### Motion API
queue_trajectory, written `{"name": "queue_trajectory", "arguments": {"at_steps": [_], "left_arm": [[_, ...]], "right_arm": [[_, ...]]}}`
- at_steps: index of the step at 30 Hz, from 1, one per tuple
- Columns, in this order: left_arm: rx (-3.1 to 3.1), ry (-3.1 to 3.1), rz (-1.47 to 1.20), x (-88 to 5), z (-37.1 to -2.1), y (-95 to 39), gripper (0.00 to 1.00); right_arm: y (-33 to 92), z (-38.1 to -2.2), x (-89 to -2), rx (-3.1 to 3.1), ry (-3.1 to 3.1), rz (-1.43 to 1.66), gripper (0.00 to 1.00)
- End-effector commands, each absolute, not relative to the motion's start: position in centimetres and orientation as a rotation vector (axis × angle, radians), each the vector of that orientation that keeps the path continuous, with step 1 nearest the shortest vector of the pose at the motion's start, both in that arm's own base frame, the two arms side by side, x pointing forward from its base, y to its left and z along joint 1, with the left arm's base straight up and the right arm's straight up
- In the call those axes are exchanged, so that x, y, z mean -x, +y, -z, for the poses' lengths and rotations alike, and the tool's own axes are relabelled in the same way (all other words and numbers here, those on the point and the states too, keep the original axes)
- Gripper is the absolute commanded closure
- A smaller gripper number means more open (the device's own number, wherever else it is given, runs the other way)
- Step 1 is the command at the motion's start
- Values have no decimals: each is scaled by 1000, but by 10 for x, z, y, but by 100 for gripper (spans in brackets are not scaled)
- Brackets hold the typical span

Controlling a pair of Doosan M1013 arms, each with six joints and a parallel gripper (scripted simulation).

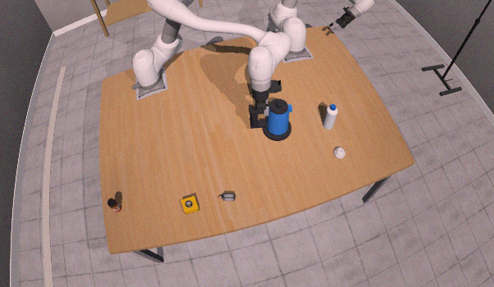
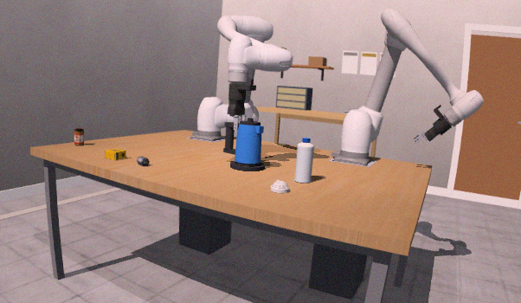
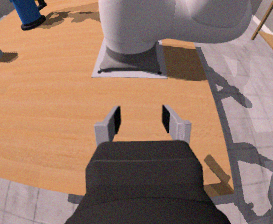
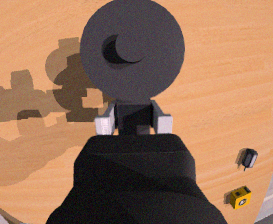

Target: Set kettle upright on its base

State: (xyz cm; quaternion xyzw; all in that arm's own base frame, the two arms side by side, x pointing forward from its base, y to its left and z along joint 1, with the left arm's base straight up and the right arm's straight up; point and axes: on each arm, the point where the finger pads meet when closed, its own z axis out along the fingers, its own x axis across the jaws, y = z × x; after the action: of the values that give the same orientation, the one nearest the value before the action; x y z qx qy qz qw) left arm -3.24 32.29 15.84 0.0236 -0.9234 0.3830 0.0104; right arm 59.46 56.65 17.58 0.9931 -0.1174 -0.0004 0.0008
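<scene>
The blue kettle [image 1: 277, 121] [image 2: 248, 145] [image 3: 23, 10] [image 4: 157, 65] with a dark lid stands upright over the round black base [image 1: 277, 137] [image 2: 247, 167]. No gap or tilt shows between them at this size. The stud and the ring are hidden under the kettle; in the right wrist view the lid covers the base. My right gripper [image 1: 266, 111] [image 2: 236, 123] [image 4: 133, 108] points down beside the kettle and is shut on its black handle [image 1: 254, 117] [image 2: 228, 138]. My left gripper [image 1: 329, 30] [image 2: 417, 139] [image 3: 141, 113] is open and empty, far from the kettle near a table corner.
A white bottle [image 1: 329, 118] [image 2: 304, 164] and a white domed disc [image 1: 340, 152] [image 2: 279, 187] stand to the kettle's right in the top and exterior views. A yellow box [image 1: 189, 204] [image 2: 115, 154] [image 4: 240, 198], a small dark object [image 1: 228, 196] [image 2: 143, 161] [image 4: 248, 158] and a jar [image 1: 115, 206] [image 2: 79, 137] are farther left.
</scene>
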Motion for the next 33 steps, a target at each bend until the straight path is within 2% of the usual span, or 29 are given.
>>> {"name": "queue_trajectory", "arguments": {"at_steps": [1,11,12,33], "left_arm": [[-74,-2882,-1194,33,-159,323,0],[-74,-2882,-1194,33,-159,323,0],[-74,-2882,-1194,33,-159,323,0],[-74,-2882,-1194,33,-159,323,0]], "right_arm": [[567,-177,-595,-3120,-369,0,100],[567,-177,-595,-3120,-369,0,100],[567,-177,-595,-3120,-369,0,0],[567,-177,-595,-3120,-369,0,0]]}}
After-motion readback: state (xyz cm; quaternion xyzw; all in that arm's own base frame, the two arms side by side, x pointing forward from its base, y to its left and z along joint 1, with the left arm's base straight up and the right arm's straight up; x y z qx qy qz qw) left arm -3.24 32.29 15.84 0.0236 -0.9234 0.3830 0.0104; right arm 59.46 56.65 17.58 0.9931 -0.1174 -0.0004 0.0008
